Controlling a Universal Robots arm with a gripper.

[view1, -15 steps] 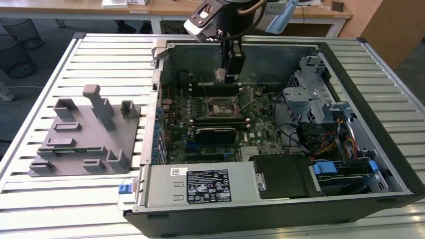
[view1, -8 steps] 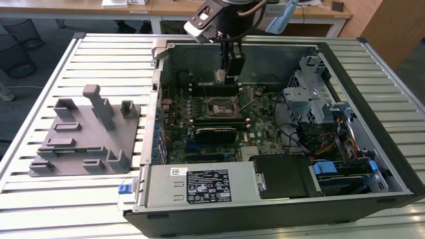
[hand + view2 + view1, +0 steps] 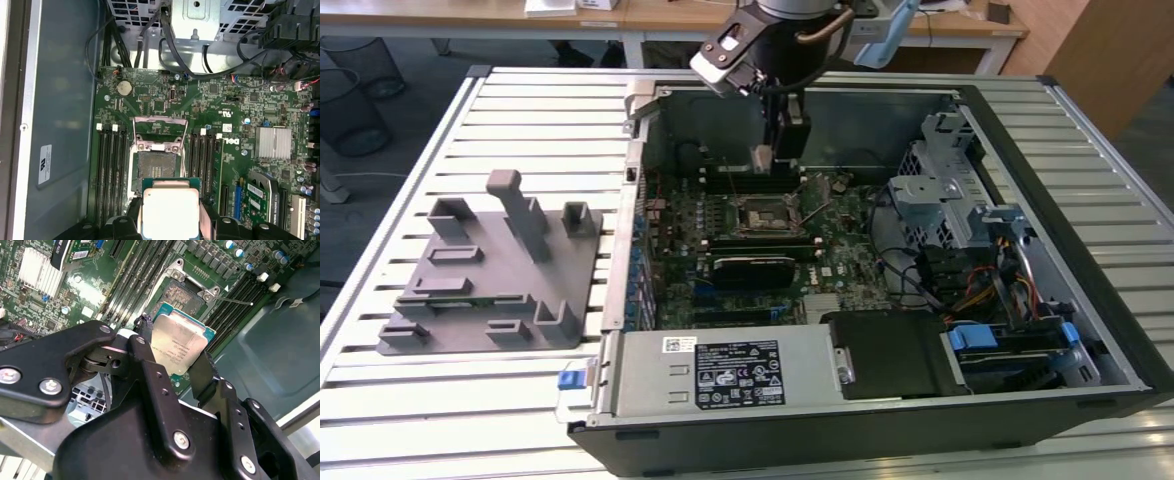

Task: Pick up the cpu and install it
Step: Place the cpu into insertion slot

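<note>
- Grip first: the gripper (image 3: 175,352) is closed on the cpu (image 3: 181,337), with its dark fingers (image 3: 150,365) clamping two opposite edges and the silvery plate turned toward the wrist cameras.
- The cpu hangs inside the open computer case (image 3: 1067,200), above the motherboard (image 3: 854,265), and touches nothing but the fingers.
- The socket (image 3: 156,170) lies below the cpu and apart from it. I cannot tell whether the cpu sits squarely overhead.
- The socket's metal frame (image 3: 159,132) is flipped open, leaving the recess bare.
- The cpu is nearly square, and in both wrist views its edges run roughly parallel to the socket's sides.
- The exterior view gives the air gap between the fingertips and the board, and the grey holder block (image 3: 494,270) on the table (image 3: 400,400), well apart at that view's left.
- The wrist views give the grip and the recess from close up.
</note>
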